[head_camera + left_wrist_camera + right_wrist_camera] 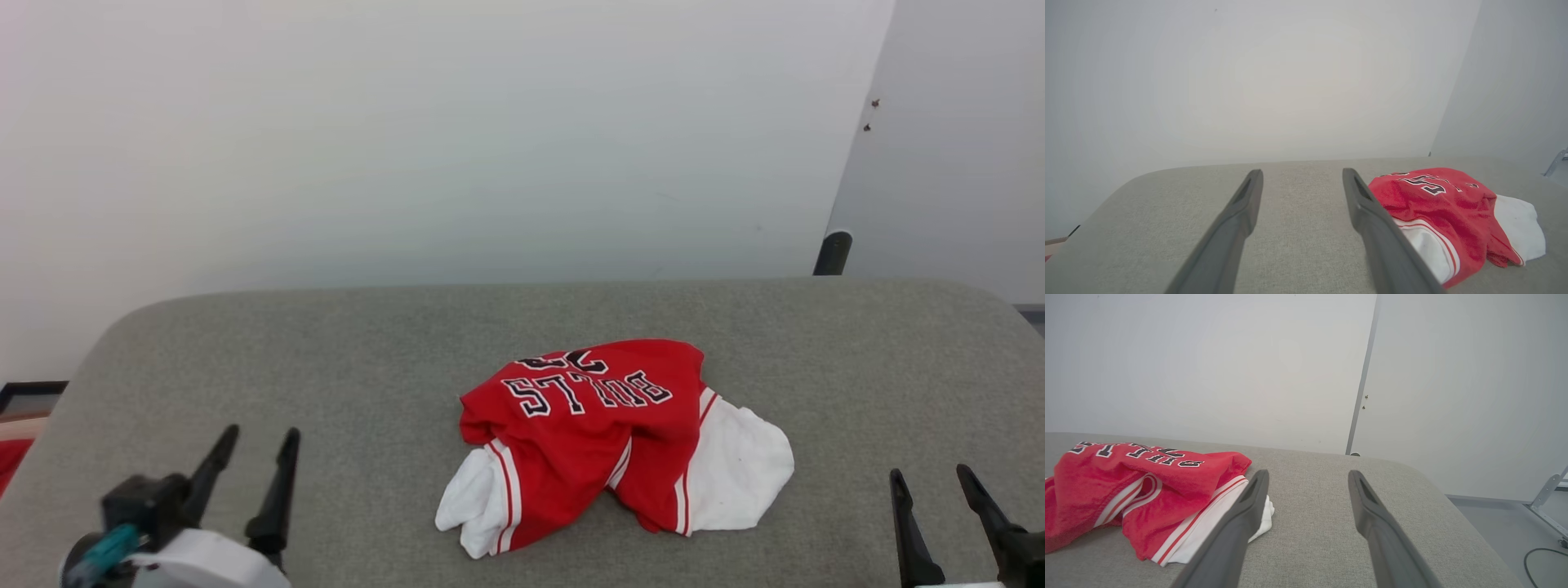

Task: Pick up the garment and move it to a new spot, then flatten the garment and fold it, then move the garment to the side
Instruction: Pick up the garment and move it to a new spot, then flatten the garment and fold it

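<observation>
- Garment [588,441]: lies crumpled on the grey padded table [326,351], roughly mid-table, with nothing gripping it.
- Nearest me, the left gripper [261,431] and right gripper [930,471] flank it. Both are well apart from the cloth, fingers spread and empty.
- Step in hand, as I judge it: the first pick-up. I would close in from both sides and pinch the raised red folds, not the trailing white sleeves, so the heap lifts as one.
- Left wrist view: a white sleeve tucked under the red fold on my left side.
- Right wrist view: striped armhole trim standing as an open loop, which the head view flattens to stripes. Further off is the floor [1494,514] past the table's right edge.
- Head view, farthest: the lettering reads upside down, toward the wall [490,122].
</observation>
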Available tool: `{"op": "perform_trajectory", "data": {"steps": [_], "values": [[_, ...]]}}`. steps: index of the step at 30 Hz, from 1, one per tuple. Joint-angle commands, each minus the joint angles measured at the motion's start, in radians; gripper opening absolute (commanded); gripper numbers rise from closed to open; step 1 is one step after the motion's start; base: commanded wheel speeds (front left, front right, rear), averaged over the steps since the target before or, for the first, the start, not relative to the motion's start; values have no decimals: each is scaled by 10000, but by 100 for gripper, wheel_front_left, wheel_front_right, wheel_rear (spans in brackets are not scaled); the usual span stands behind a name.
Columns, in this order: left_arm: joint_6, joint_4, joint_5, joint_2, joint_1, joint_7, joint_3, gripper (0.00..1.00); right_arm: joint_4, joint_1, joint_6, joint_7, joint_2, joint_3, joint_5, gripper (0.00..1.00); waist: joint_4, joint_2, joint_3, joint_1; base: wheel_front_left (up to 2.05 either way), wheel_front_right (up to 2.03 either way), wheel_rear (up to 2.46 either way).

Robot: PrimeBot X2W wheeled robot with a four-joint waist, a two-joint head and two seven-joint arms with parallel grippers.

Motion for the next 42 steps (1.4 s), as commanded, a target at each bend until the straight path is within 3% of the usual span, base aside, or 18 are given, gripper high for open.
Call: {"op": "perform_trajectory", "data": {"steps": [1,11,16,21,26,29,37,42], "values": [[-32,-222,225,-126,253,-44,412,100,11,153,1,-101,-26,-74,-26,100,75,0,-26,0,0,0,0],[-801,-759,1772,-1227,1696,-30,2842,100,117,471,1,-299,-29,-269,-58,100,302,0,-90,0,0,0,0],[-1180,-710,2306,-1717,1974,-31,3571,100,151,391,1,-324,-32,-248,-87,100,332,0,-83,0,0,0,0],[-1396,-538,2676,-1945,1927,-30,3746,100,129,273,1,-273,-65,-158,-91,100,299,0,-21,0,0,0,0],[-1508,-155,2590,-1735,1303,135,3231,100,116,61,1,-96,-101,22,-44,100,137,0,157,0,0,0,0],[-1550,-47,2136,-1578,664,1012,2776,100,55,-156,1,4,-143,162,-18,100,10,0,328,0,0,0,0],[-1545,143,216,-876,-1286,5278,1152,100,-85,-730,1,161,-187,477,116,100,-404,0,934,0,0,0,0],[-1547,796,-446,-675,-2348,7357,443,100,-47,-1056,1,180,-146,589,203,100,-693,0,1331,0,0,0,0]]}}
